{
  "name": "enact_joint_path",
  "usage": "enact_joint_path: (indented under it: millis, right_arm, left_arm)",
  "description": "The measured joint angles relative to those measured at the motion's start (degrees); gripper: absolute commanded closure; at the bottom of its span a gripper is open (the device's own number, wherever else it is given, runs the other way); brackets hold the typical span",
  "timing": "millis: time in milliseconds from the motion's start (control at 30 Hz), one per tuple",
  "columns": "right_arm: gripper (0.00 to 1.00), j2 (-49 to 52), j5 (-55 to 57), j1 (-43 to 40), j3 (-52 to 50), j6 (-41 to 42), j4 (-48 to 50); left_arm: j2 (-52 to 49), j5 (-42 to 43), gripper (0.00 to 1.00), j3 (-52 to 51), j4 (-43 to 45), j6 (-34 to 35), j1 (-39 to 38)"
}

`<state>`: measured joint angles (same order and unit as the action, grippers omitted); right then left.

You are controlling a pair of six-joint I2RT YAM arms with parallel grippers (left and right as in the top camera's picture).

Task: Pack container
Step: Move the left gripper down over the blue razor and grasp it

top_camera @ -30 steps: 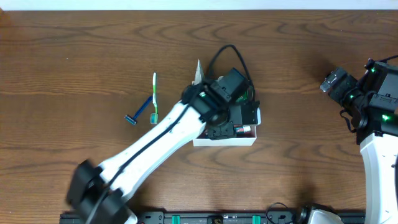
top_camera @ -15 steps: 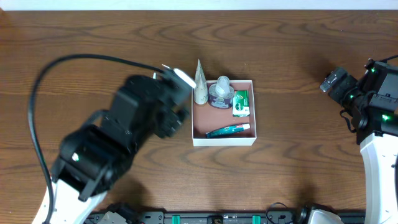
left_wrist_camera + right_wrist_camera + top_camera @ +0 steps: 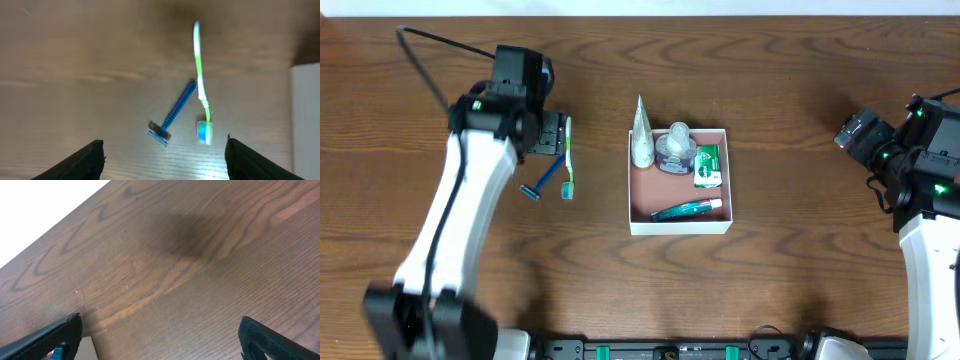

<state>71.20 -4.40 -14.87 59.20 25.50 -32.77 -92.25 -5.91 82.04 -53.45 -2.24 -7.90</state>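
The container [image 3: 632, 195] is a shallow white-walled box with a pink-brown floor at the table's middle. It holds a white cone-shaped tube [image 3: 641, 140], a round jar [image 3: 677, 150], a green box [image 3: 708, 165] and a teal tube [image 3: 688, 208]. A green toothbrush [image 3: 568, 158] and a blue razor [image 3: 542, 182] lie on the table left of it. My left gripper [image 3: 552, 135] is open and empty, above the far end of the toothbrush. The left wrist view shows the razor [image 3: 172, 115] and toothbrush [image 3: 201, 85] ahead of the open left gripper [image 3: 162, 165]. My right gripper [image 3: 855, 130] is open and empty, far right.
The container's white wall [image 3: 306, 120] shows at the right edge of the left wrist view, and its corner [image 3: 84, 350] at the lower left of the right wrist view. The right gripper [image 3: 160, 350] hangs over bare brown wood.
My left arm has swung from over the container to the left and now hovers over the toothbrush and razor. The container's contents are uncovered. The right arm has not moved.
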Motion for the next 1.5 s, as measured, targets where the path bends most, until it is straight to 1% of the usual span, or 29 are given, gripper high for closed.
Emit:
enact_joint_path:
  millis: [100,233,367,600,867,1267,1367,1500]
  right_arm:
    - [0.01,0.0,0.0,0.0,0.0,0.0,0.0]
    - [0.01,0.0,0.0,0.0,0.0,0.0,0.0]
    - [0.01,0.0,0.0,0.0,0.0,0.0,0.0]
    - [0.01,0.0,0.0,0.0,0.0,0.0,0.0]
    - [0.01,0.0,0.0,0.0,0.0,0.0,0.0]
    - [0.01,0.0,0.0,0.0,0.0,0.0,0.0]
    - [0.01,0.0,0.0,0.0,0.0,0.0,0.0]
    - [0.01,0.0,0.0,0.0,0.0,0.0,0.0]
  left_arm:
    - [-5.8,2.7,0.24,-0.1,-1.5,-1.3,1.8]
    - [-11.0,4.8,0.24,-0.3,-4.3,-3.8,2.9]
    - [-13.2,5.9,0.24,-0.6,-5.1,-6.3,3.0]
    - [-15.5,6.2,0.24,-0.7,-4.5,-12.6,3.1]
    - [-22.1,6.2,0.25,-0.7,-2.3,-15.0,3.7]
    - [-23.1,6.6,0.26,-0.7,3.0,-17.5,4.2]
    - [-23.1,6.6,0.29,-0.7,3.2,-17.7,5.0]
    - [-23.1,6.8,0.29,-0.7,3.5,-17.7,5.8]
